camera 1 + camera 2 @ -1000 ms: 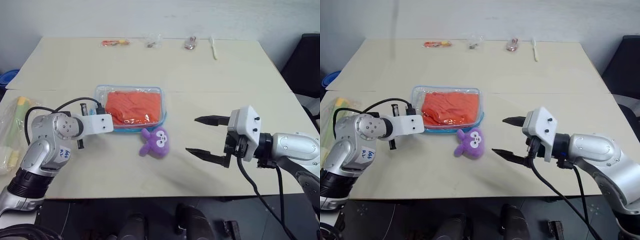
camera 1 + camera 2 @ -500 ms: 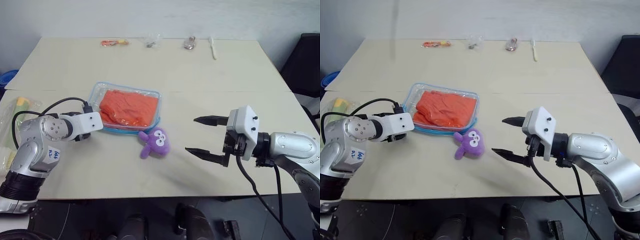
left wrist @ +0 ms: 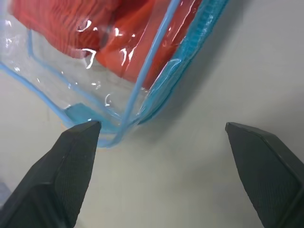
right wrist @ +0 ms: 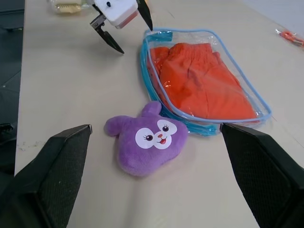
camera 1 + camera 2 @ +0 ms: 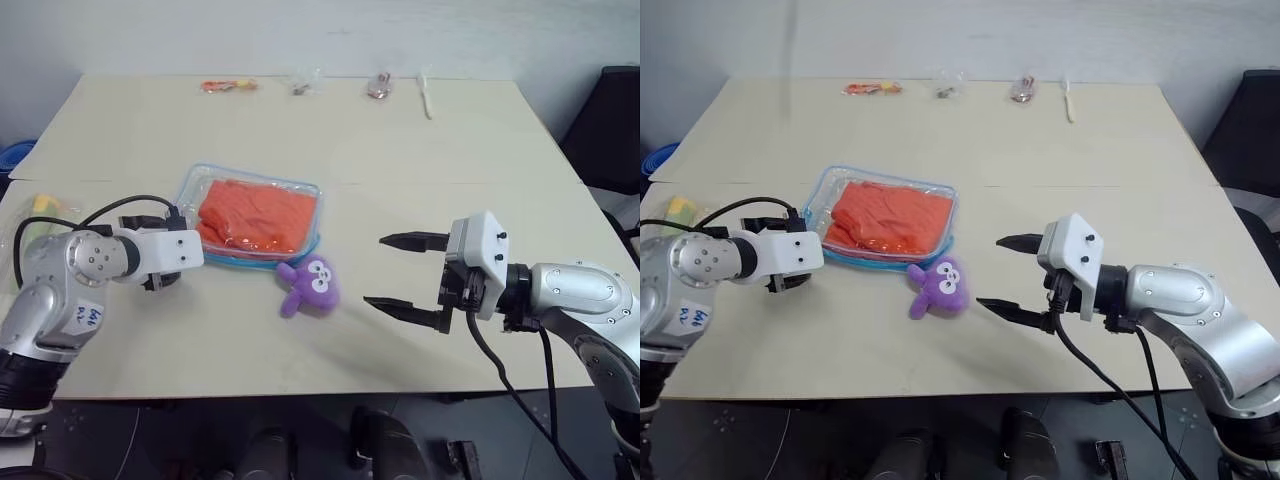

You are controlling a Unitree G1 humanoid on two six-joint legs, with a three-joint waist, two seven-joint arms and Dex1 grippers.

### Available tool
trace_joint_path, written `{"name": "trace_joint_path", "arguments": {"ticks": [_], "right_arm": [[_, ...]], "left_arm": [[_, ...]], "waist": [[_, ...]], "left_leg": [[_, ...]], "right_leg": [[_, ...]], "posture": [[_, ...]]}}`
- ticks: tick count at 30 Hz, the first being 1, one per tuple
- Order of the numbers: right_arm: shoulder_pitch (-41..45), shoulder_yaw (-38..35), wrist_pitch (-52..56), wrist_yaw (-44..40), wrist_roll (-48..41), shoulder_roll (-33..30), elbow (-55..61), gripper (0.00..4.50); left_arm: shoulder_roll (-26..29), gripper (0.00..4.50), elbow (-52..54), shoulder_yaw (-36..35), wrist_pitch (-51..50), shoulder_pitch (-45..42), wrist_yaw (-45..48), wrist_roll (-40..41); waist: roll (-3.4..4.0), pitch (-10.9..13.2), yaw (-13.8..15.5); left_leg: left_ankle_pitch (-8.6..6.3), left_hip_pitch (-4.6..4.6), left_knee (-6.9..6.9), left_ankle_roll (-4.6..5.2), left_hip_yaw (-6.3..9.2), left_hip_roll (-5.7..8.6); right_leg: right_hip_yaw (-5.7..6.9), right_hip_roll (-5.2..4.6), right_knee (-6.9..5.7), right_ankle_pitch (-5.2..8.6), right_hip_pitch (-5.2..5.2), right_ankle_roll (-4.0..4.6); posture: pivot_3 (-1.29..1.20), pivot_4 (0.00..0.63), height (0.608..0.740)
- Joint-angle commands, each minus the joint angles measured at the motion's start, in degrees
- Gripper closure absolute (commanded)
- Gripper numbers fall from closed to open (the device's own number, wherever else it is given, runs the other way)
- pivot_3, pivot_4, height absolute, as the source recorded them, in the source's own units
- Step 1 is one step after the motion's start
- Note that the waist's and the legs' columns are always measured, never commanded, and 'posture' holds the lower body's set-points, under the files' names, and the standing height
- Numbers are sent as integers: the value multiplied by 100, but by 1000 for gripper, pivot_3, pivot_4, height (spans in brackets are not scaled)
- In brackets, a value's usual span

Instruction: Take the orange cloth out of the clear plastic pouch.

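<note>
- Nearest, the right gripper (image 5: 398, 271) hangs above the bare table (image 5: 420, 170) front, fingers spread wide and holding nothing; it points toward the purple plush toy (image 5: 311, 286)
- Left gripper (image 4: 124, 23) sits just beside the near-left corner of the clear plastic pouch (image 5: 250, 214); its fingers (image 3: 71, 166) stand wide apart, empty, with the pouch corner just ahead of their tips, and contact cannot be told
- Purple plush toy lies face up just in front of the pouch's long near edge, apparently touching it
- Clear plastic pouch lies flat on the table, slightly skewed; transparent walls with glare, light blue piping round the rim and a thicker blue band along the near edge
- Orange cloth (image 5: 258, 213) is inside the pouch, folded flat and filling most of it; bright orange, soft wrinkles, a gathered band seen through the plastic
- Left edge holds a wrinkly clear bag (image 5: 30, 225) with yellow-green contents
- Far edge carries small packets (image 5: 230, 86) and a pale utensil (image 5: 426, 96), well apart from the pouch
</note>
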State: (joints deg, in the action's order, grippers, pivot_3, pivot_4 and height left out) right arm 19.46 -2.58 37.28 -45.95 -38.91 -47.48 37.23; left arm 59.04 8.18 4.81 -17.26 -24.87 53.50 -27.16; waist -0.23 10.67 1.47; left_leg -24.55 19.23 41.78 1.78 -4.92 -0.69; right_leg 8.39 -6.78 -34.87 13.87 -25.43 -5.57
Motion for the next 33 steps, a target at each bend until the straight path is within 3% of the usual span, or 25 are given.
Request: {"name": "trace_joint_path", "arguments": {"ticks": [1,6,13,16,21,25,27,33], "right_arm": [[123,-24,-114,-31,39,41,27,0],[187,-36,-85,-58,-10,60,78,0],[188,-78,-27,-13,-39,75,157,0],[170,-105,0,24,-47,71,187,0],[121,-175,42,65,-101,40,242,0],[87,-197,55,93,-134,25,269,0],[61,-193,50,103,-138,33,283,0],[-32,-134,-1,95,-118,62,320,0]], "left_arm": [[247,31,-662,202,1052,-411,-72,15],[246,31,-1811,654,2300,-1181,-233,-179],[-153,31,-2874,1032,2923,-1993,-361,-340],[-236,602,-3027,1041,2994,-2071,-276,-260],[-248,2220,-2886,973,2758,-1995,-12,-113],[-194,3489,-2179,780,1968,-1617,447,102],[-113,4114,-1158,546,996,-1153,815,84],[-55,4114,1132,173,-1270,-245,1420,-251]], "waist": [[0,0,5],[0,0,-4],[0,0,-11],[0,0,-14],[0,0,-5],[0,0,-17],[1,0,-21],[1,1,-14]], "left_leg": [[0,0,0,0,-1,1],[0,3,-1,0,-7,13],[0,3,-1,-1,-12,14],[0,1,-1,-1,-13,13],[0,2,0,-1,-13,13],[0,2,0,-1,-13,11],[0,1,0,-1,-13,10],[-1,1,-1,-1,-14,7]], "right_leg": [[0,-1,1,0,0,0],[3,9,6,-1,-1,2],[3,12,5,-1,-1,2],[3,13,4,-1,-1,2],[4,12,4,-1,-1,2],[3,12,4,-1,-1,2],[3,13,5,-1,-1,2],[1,15,6,-1,-1,2]], "posture": [[0,150,740],[0,150,740],[0,150,740],[0,150,740],[0,150,740],[0,150,740],[0,150,740],[0,150,740]]}}
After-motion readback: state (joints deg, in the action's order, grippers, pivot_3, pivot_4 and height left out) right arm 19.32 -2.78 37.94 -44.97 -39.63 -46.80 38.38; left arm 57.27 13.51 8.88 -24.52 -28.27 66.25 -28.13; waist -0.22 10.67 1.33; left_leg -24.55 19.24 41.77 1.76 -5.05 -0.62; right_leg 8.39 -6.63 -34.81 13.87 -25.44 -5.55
